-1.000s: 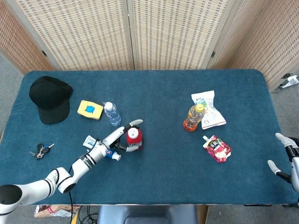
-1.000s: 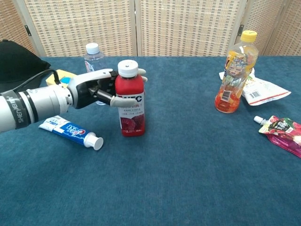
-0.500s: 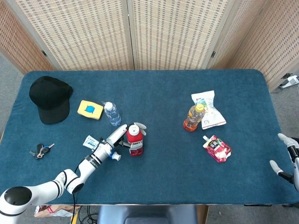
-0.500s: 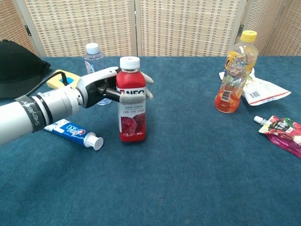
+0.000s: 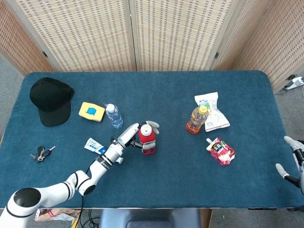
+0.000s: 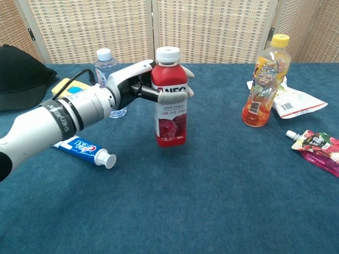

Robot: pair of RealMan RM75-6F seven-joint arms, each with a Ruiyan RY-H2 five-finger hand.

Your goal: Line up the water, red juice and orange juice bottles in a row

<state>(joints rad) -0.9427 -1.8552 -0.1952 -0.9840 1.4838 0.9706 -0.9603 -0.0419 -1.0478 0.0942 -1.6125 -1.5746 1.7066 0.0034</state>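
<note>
My left hand [image 5: 134, 134] [image 6: 140, 87] grips the red juice bottle [image 5: 147, 139] [image 6: 170, 106] upright around its upper body, near the table's middle. The water bottle [image 5: 113, 115] [image 6: 106, 69] stands behind and to the left of it, next to the arm. Over to the right the orange juice bottle [image 5: 196, 119] [image 6: 263, 82] stands upright, beside a white packet. My right hand [image 5: 292, 159] shows only at the right edge of the head view, off the table, fingers apart and holding nothing.
A toothpaste tube [image 5: 95, 145] [image 6: 83, 149] lies under my left arm. A yellow sponge [image 5: 91, 111], black cap [image 5: 50, 99] and keys [image 5: 41, 153] sit at the left. A white snack packet [image 5: 210, 110] [image 6: 295, 101] and red pouch [image 5: 221, 151] [image 6: 318, 146] lie near the orange juice.
My left hand has carried the red juice bottle to the right, toward the table's middle, keeping it upright. The right hand has barely moved.
</note>
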